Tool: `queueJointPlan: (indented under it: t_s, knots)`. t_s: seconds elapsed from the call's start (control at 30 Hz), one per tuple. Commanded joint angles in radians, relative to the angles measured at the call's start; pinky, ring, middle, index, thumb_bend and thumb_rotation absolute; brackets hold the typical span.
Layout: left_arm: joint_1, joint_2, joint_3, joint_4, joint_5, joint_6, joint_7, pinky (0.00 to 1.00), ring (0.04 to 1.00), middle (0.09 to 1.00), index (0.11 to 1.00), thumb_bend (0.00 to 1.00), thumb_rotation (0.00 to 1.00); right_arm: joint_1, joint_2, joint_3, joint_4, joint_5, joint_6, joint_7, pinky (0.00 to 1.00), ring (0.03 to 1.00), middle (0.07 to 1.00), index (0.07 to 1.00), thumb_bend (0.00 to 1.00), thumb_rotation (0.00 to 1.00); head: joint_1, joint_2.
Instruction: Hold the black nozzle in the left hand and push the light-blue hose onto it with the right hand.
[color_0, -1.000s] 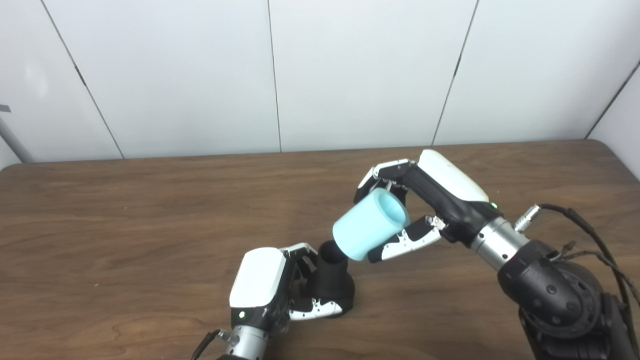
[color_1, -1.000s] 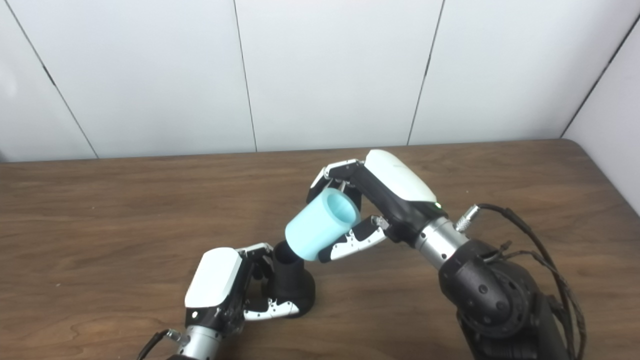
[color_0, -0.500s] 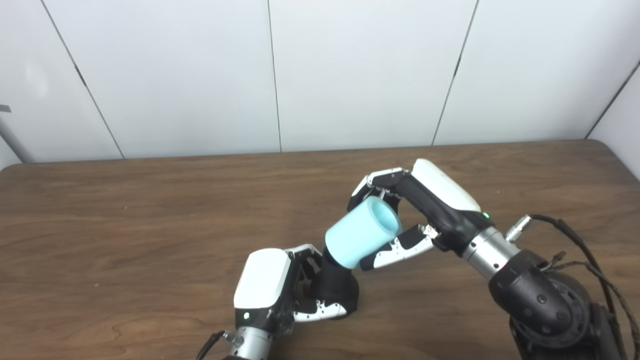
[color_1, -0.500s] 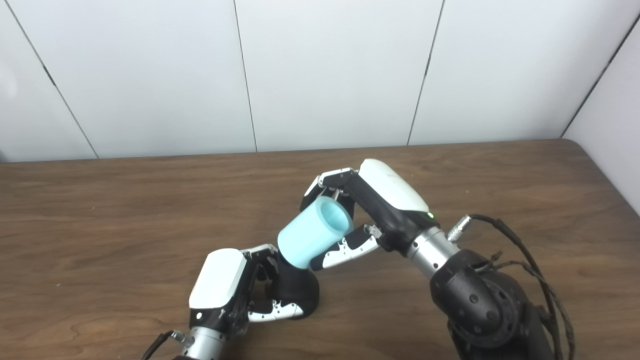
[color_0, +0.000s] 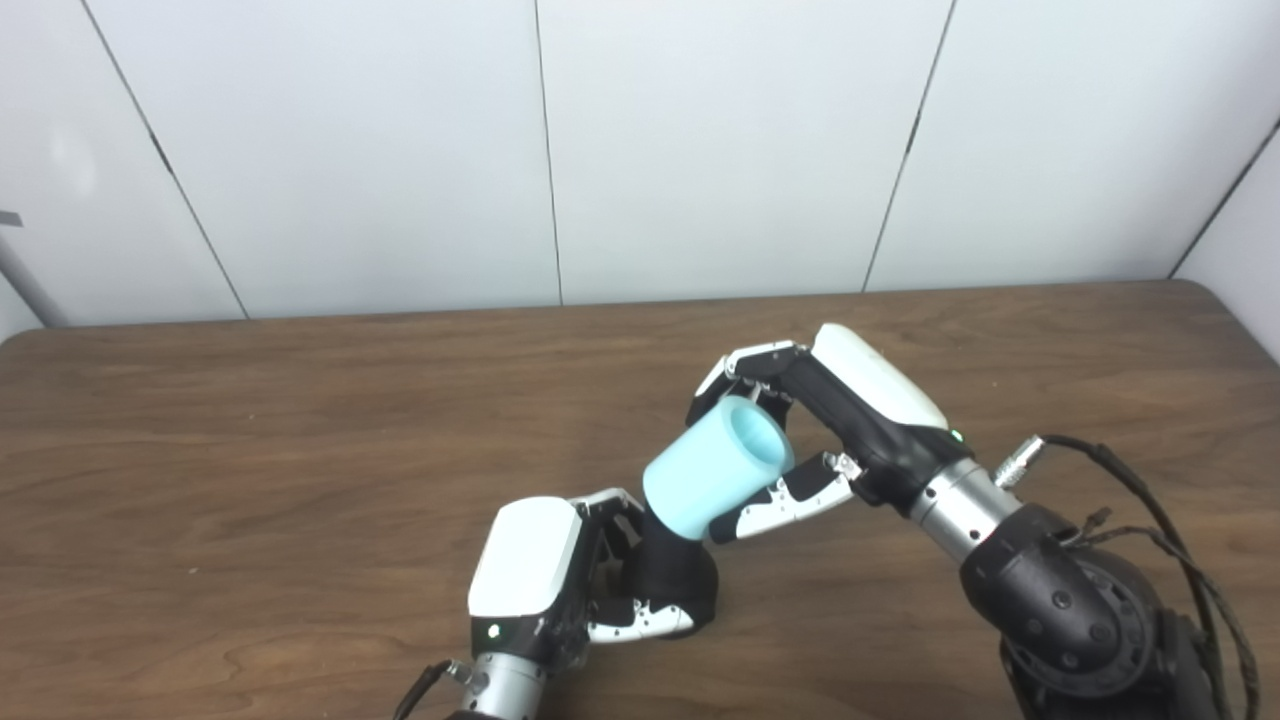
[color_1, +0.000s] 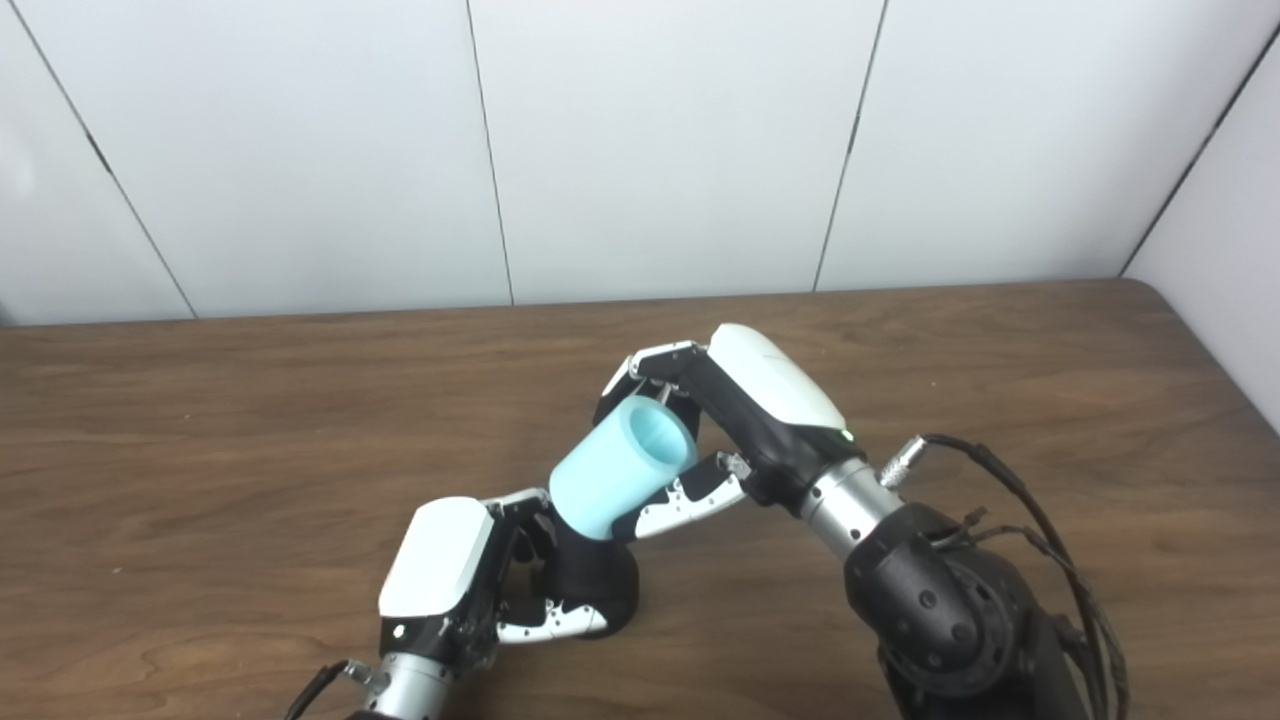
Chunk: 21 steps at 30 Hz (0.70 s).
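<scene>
The left hand grips the nozzle on the table, while the right hand clasps the hose, tilted over the nozzle's top.

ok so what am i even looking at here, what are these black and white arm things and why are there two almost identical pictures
These are the two arms of a humanoid robot, each ending in a mechanical hand with fingers and a thumb. The two pictures come from two cameras side by side on its head, so they show one scene from spots slightly apart.

Both arms reach over a brown wooden table in front of white wall panels. The left hand is closed around a black plastic nozzle whose base rests on the table. The right hand holds a short light-blue hose piece, tilted, with its lower end over the nozzle's top, which is hidden. How far it has gone on cannot be seen. Nothing else lies on the visible table.
</scene>
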Motion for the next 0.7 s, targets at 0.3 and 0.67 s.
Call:
queueJointPlan:
  t_s: [0.3,0.67]
  knots:
    - [-0.001,-0.005,-0.014,0.021,0.023,0.001,-0.017,0.38,0.443,0.445,0.521,0.50,0.00,-0.037,-0.031,0.015,-0.012,0.000,-0.008,0.026,0.36,0.379,0.509,0.504,0.52,0.00,0.004,0.005]
    - [-0.009,-0.006,-0.020,0.020,0.027,0.006,-0.033,0.41,0.456,0.461,0.512,0.50,0.00,-0.108,-0.009,0.053,0.012,0.004,0.002,0.042,0.33,0.363,0.500,0.514,0.51,0.00,0.009,0.002]
